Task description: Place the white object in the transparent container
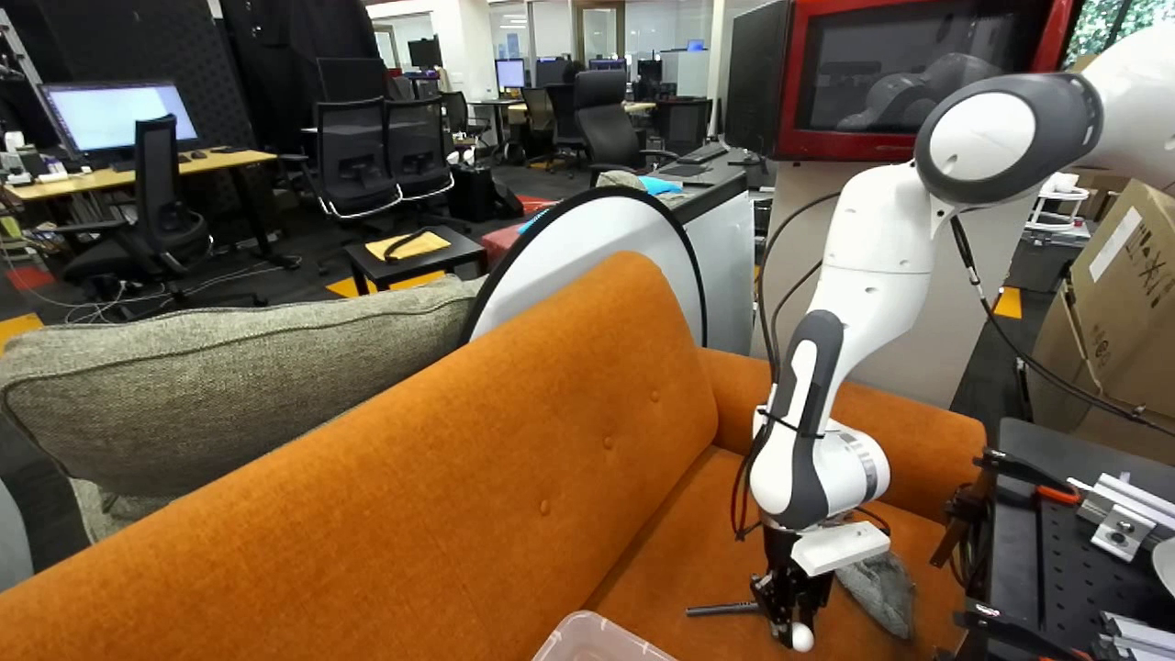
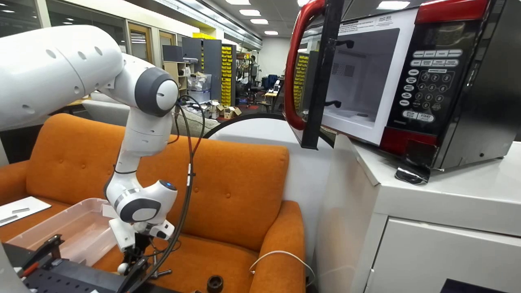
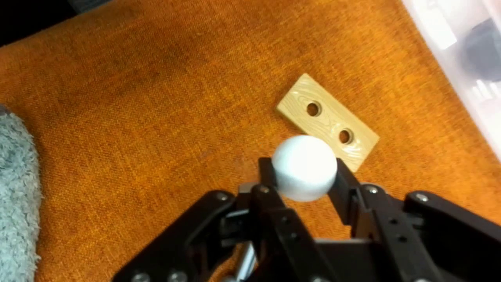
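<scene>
White ball (image 3: pixel 304 168) sits pinched between the two black fingers (image 3: pixel 346 192), touching both tips and bulging out past their ends. It clears the orange sofa (image 1: pixel 514 441) beneath. Just beyond the fingers in the wrist view, a pale wooden block (image 3: pixel 330 122) with two round holes lies flat on the sofa, one long edge partly hidden behind the ball. Just beside the fingers, in an exterior view, a dark rod (image 1: pixel 721 610) shows, one end hidden behind them. Near the fingers, up and to their right in the wrist view, stands the transparent container (image 2: pixel 73 232), rectangular and see-through; the ball is outside it. To the left, on the opposite side of the fingers, lies a grey fluffy cloth (image 3: pixel 17 199). Farther from the fingers, past the container, rests a white board (image 2: pixel 30 203). Close to the fingers, on the side away from the backrest (image 2: pixel 236 171), is a dark table (image 1: pixel 1069 569) bearing metal parts (image 1: pixel 1122 528). Well apart from the fingers, a microwave (image 2: pixel 419 93) with its door open stands on a white cabinet (image 2: pixel 431 244).
</scene>
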Tool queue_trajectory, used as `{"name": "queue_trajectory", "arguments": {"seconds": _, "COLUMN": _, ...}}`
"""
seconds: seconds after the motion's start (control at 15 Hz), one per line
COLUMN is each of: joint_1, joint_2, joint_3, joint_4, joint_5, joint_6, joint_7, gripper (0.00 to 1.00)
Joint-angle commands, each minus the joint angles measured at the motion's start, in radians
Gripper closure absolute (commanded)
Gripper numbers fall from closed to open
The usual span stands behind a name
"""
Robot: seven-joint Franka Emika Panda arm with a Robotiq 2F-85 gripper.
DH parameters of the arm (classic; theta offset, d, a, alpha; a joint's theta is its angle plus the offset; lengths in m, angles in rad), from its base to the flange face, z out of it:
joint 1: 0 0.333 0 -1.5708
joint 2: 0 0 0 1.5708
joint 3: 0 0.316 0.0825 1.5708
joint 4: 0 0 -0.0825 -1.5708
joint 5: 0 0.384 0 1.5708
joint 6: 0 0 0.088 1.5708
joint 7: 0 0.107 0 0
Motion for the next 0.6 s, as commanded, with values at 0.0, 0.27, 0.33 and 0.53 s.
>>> {"name": "queue_trajectory", "arguments": {"seconds": 0.0, "joint_1": -0.099, "joint_2": -0.134, "joint_3": 0.094, "joint_4": -0.149, "joint_5": -0.022, "joint_6": 0.078, "joint_7": -0.077, "gripper": 0.88}}
{"name": "queue_trajectory", "arguments": {"seconds": 0.27, "joint_1": -0.130, "joint_2": -0.232, "joint_3": 0.205, "joint_4": -0.227, "joint_5": -0.059, "joint_6": 0.103, "joint_7": -0.115, "gripper": 0.88}}
{"name": "queue_trajectory", "arguments": {"seconds": 0.33, "joint_1": -0.136, "joint_2": -0.242, "joint_3": 0.239, "joint_4": -0.239, "joint_5": -0.071, "joint_6": 0.098, "joint_7": -0.125, "gripper": 0.88}}
{"name": "queue_trajectory", "arguments": {"seconds": 0.53, "joint_1": -0.098, "joint_2": -0.251, "joint_3": 0.315, "joint_4": -0.250, "joint_5": -0.118, "joint_6": 0.075, "joint_7": -0.137, "gripper": 0.88}}
